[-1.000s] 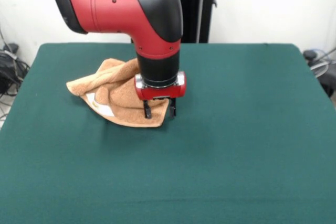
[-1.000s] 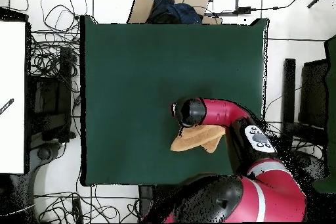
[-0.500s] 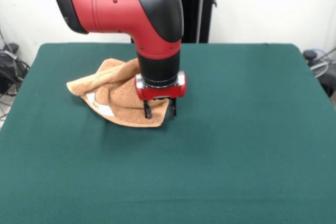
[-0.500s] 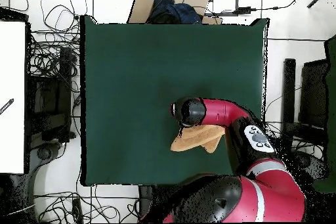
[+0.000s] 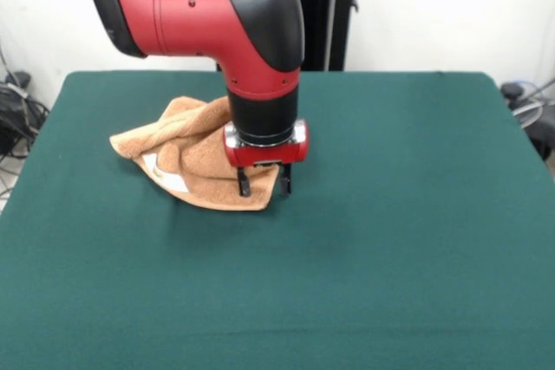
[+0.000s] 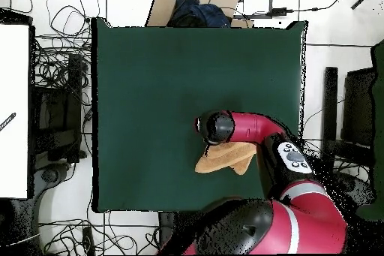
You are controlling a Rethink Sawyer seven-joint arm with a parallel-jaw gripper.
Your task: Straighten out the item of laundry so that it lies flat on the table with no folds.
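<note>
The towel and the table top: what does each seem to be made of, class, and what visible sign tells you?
The towel looks like orange-tan terry cloth: soft, matte, slumped in rounded folds. The table top looks like dark green felt-like fabric: flat, without shine, though its weave cannot be made out.

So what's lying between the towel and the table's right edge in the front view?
Only the gripper at the towel's right corner; beyond it, bare green table to the edge, in the front view.

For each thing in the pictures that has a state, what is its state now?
Towel: crumpled, with folds, not flat, white label facing up.
Gripper: open, fingers pointing down at the towel's near corner.
Table: covered in green cloth, the towel lying on it.
</note>
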